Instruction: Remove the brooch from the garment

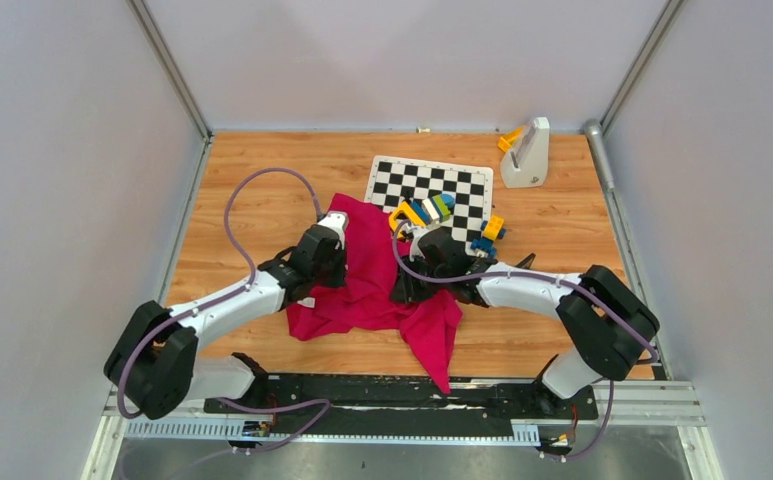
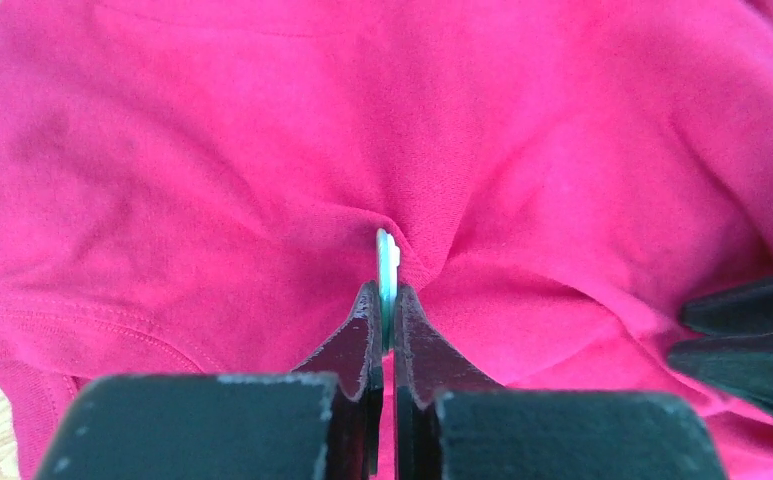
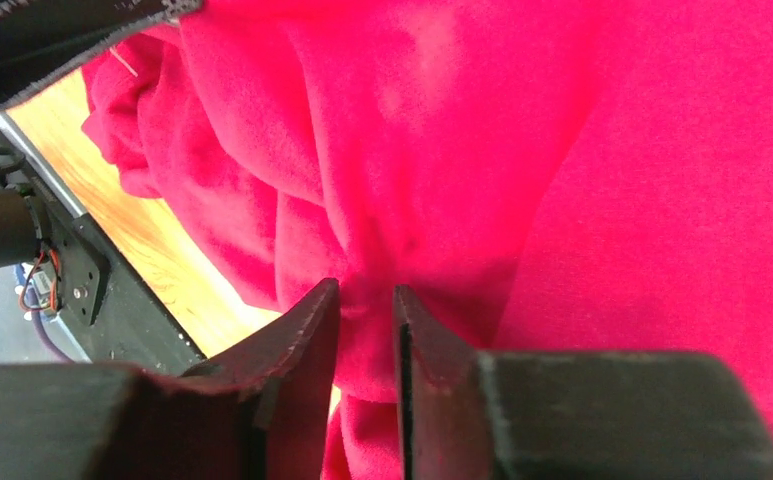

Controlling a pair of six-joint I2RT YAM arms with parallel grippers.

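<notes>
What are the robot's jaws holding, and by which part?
Left jaws pinch the brooch by its lower rim. Right jaws at a garment fold; hold unclear.

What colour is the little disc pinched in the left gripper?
Pale whitish-green: the brooch shows best, edge-on against the magenta garment, in the left wrist view.

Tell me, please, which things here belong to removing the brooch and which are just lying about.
Part of the job:
- brooch, pinched edge-on by the left gripper
- garment
- right gripper, at a fold of the garment

Just lying about:
- chequered board
- toy blocks on the board
- white stand at the far right
</notes>
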